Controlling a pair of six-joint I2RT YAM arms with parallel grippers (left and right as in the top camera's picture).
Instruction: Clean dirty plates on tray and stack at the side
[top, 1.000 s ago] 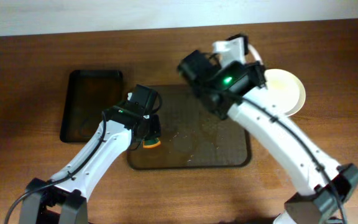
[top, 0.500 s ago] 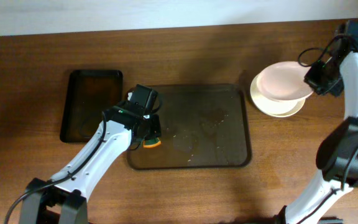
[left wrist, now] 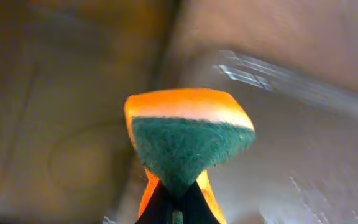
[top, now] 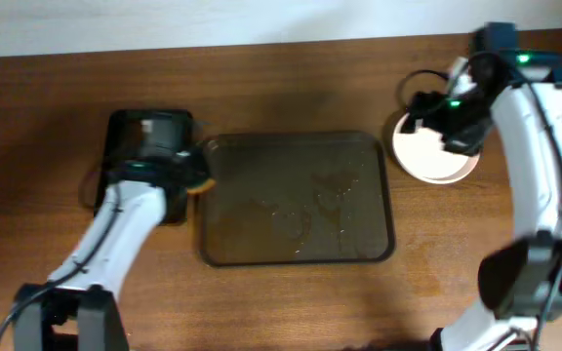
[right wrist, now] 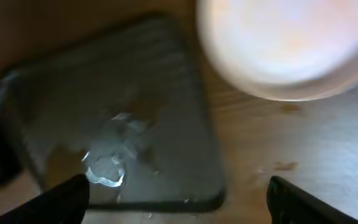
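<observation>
The white plates lie stacked on the table just right of the tray; the right wrist view shows them as a blurred pale disc. My right gripper hovers over the stack, open and empty, with its dark fingertips far apart. The grey-brown tray holds no plate, only wet streaks. My left gripper is shut on an orange sponge with a green scouring face. It sits at the tray's left rim.
A smaller black tray lies left of the big tray, partly under my left arm. Shiny water patches cover the middle of the big tray. Bare wooden table surrounds both trays.
My right gripper set a plate on the stack at the right and opened. My left gripper carried the sponge leftward from the tray's lower left to its left rim.
</observation>
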